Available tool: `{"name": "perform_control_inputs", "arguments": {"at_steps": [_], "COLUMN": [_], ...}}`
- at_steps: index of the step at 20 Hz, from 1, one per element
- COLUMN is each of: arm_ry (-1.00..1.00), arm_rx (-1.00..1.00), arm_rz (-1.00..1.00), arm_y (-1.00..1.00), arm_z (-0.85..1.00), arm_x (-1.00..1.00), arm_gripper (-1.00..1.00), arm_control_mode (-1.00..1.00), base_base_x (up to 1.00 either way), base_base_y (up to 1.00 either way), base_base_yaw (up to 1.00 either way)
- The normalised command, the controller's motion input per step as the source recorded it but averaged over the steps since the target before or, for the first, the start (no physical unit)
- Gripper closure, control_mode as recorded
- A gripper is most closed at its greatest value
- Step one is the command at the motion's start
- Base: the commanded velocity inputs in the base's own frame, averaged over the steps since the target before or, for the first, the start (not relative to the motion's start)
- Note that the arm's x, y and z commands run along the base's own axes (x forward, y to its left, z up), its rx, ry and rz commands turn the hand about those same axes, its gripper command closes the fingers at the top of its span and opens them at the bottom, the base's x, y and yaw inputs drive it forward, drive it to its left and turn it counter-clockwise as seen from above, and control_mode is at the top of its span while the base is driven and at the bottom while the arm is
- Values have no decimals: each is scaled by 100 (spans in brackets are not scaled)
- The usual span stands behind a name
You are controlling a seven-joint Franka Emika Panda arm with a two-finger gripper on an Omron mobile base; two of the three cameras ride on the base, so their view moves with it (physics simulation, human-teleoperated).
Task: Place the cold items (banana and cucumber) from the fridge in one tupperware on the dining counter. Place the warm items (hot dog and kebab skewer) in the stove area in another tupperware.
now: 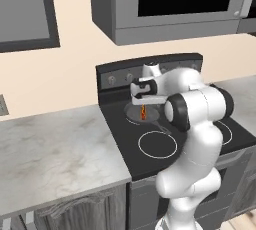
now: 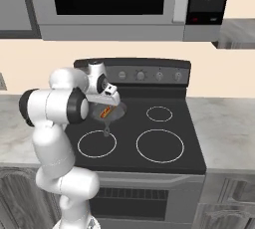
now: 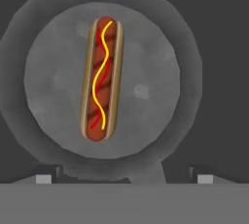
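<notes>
A black stove (image 2: 189, 138) stands between two marble counters (image 1: 55, 149), under one microwave (image 2: 109, 4). Its back panel carries six knobs (image 2: 141, 75), and three white burner rings (image 2: 160, 146) show on the glass top. One round grey pan (image 3: 175, 62) sits on the rear left burner, handle pointing toward the front. One hot dog (image 3: 102, 79) in a bun, with yellow and red squiggles, lies in the pan. One gripper (image 3: 124, 174) hovers directly above, fingers spread wide apart, holding nothing.
</notes>
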Motion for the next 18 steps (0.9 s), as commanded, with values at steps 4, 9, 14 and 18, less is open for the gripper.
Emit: {"name": "perform_control_inputs", "arguments": {"at_steps": [4,9,14,18], "arm_ry": [1,0,0,0], "arm_rx": [0,0,0,0], "arm_rz": [2,0,0,0], "arm_y": [0,1,5,5], "arm_z": [-49,-31,-27,-21], "arm_x": [42,20,16,15], "arm_gripper": [-100,-100,-100,-100], "arm_control_mode": [-100,-100,-100,-100], "base_base_x": [0,0,0,0], "base_base_y": [0,0,0,0], "base_base_yaw": [0,0,0,0]}}
